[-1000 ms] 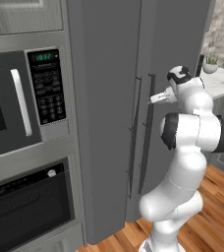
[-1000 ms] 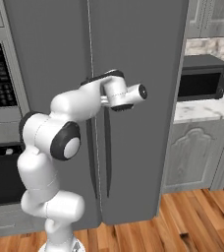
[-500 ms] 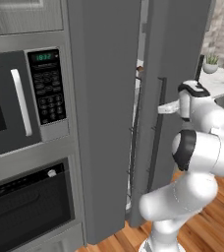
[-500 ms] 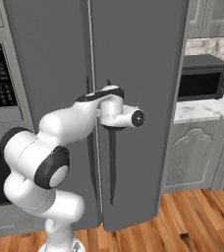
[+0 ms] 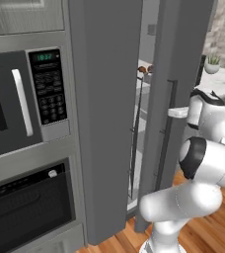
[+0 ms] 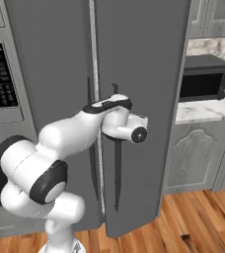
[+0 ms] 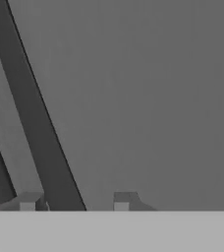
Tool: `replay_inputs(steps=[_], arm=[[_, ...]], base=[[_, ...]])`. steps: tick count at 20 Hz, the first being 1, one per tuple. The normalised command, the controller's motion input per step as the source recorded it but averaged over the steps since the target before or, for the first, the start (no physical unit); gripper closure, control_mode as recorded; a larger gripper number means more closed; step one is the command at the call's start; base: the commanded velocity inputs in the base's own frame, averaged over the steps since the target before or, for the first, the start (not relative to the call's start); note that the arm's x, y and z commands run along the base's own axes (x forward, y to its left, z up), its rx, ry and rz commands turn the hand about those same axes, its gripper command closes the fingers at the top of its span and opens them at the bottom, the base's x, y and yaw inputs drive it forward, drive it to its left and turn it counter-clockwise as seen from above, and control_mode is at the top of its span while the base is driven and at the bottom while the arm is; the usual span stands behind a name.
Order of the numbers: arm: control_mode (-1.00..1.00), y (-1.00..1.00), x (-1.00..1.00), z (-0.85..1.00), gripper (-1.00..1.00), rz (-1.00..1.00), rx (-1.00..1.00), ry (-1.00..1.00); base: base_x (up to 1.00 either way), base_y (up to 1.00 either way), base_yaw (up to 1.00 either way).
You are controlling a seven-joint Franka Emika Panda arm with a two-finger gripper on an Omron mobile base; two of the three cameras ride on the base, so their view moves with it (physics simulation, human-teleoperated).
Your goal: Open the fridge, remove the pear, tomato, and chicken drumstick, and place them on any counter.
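**Right door swinging out, handle in my grip**

Since a second ago the right door of the fridge (image 5: 109,113) has come well away from the left one, and the gap now shows white shelves inside. My arm has swung out to the right with it. My gripper (image 7: 74,202) is partly open, its fingertips (image 7: 29,201) straddling the slim dark handle (image 7: 35,123) of that door, which runs up and away from me between them; the flat grey door face lies just beyond.

Through the gap, up and to the left of my gripper, I see small brown lumps (image 5: 143,69) on an upper shelf. I cannot pick out the tomato, the pear or the drumstick. The tabletop (image 6: 203,109) lies off to my right, past the door, with a dark microwave on it.

To finish this step well, I judge I should pull along the door's arc, not straight back, so the handle does not slip out sideways. The door should open wide enough for my arm to reach the shelves freely.
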Motion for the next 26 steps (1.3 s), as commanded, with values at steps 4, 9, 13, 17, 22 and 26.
replay_inputs(steps=[4,9,13,17,22,26], arm=[[-1.0,-1.0,0.0,0.29,1.0,-0.23,0.15,0.0],[-1.0,-1.0,-0.2,0.19,1.0,-0.16,0.16,0.0],[-1.0,-1.0,-0.36,0.24,1.0,-0.14,0.13,0.0],[-1.0,-0.36,-0.54,0.25,-1.0,-0.14,0.05,0.0],[-1.0,0.94,-0.94,0.14,-1.0,-0.05,-0.03,-0.11],[-1.0,0.93,-0.46,0.11,-1.0,-0.12,-0.19,-0.22]], base=[[0.0,0.0,0.0],[0.0,0.0,0.0],[0.0,0.0,0.0],[0.0,0.0,0.0],[0.0,0.0,0.0],[0.0,0.0,0.0]])
